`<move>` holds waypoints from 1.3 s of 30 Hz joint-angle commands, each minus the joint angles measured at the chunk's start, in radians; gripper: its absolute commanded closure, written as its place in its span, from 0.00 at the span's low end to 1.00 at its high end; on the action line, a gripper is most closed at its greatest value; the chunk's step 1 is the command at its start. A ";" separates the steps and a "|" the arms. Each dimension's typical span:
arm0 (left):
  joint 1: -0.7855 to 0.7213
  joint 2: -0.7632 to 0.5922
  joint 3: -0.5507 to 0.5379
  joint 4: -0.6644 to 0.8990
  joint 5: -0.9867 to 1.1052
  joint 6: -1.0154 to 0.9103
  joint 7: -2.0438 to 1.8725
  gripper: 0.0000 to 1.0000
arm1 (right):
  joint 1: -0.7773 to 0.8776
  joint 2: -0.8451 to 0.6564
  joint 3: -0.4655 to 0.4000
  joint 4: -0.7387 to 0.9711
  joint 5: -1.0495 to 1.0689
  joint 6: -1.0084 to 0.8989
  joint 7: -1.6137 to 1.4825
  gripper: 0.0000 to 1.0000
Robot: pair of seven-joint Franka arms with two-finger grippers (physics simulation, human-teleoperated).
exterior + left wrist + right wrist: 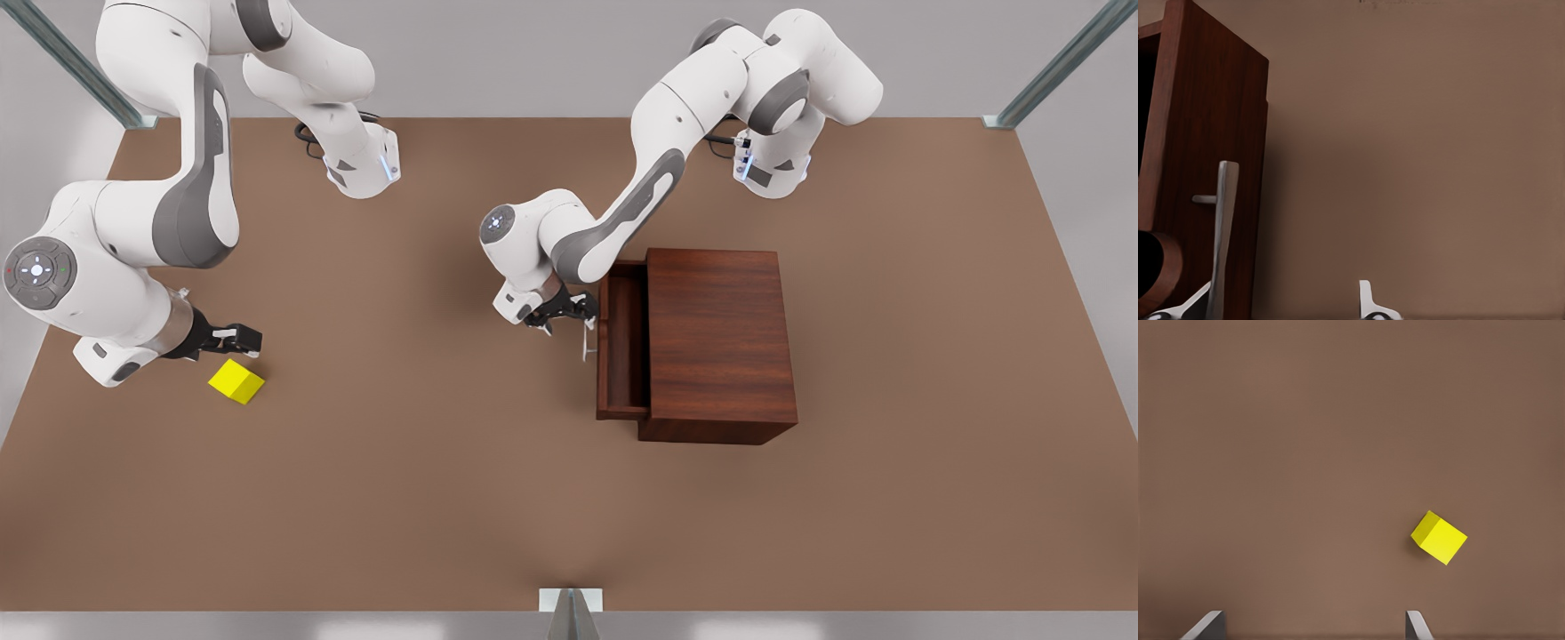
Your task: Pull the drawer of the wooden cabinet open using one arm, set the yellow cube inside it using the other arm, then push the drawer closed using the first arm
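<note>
In the front view the yellow cube [236, 381] sits on the brown counter [444, 498] toward the front view's left, turned at an angle. Just behind it hovers the right end effector [242, 340], its arm folded low with the wrist pointing toward the front view's right; the right wrist view shows its two fingertips [1205, 627] spread wide above bare counter, with the cube [1439, 537] off to one side, outside the gap. Farther right, the left arm reaches down from its base with the elbow bent, and the left end effector [569, 311] sits at the silver bar handle [587, 342] of the drawer [622, 347], which is pulled partly out of the wooden cabinet [720, 342]. The left wrist view adds the handle [1223, 227] close up beside one fingertip [1368, 300], the fingers apart and not clamped on it.
</note>
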 commanded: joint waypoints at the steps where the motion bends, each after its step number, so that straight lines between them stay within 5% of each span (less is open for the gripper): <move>1: -0.003 -0.002 0.000 0.000 0.000 0.006 -0.011 0.00 | 0.000 -0.001 -0.001 0.000 0.001 0.000 0.000 0.00; 39: -0.027 0.037 0.003 0.070 0.025 0.033 0.100 0.00 | 0.000 -0.001 -0.001 0.000 0.001 -0.003 0.000 0.00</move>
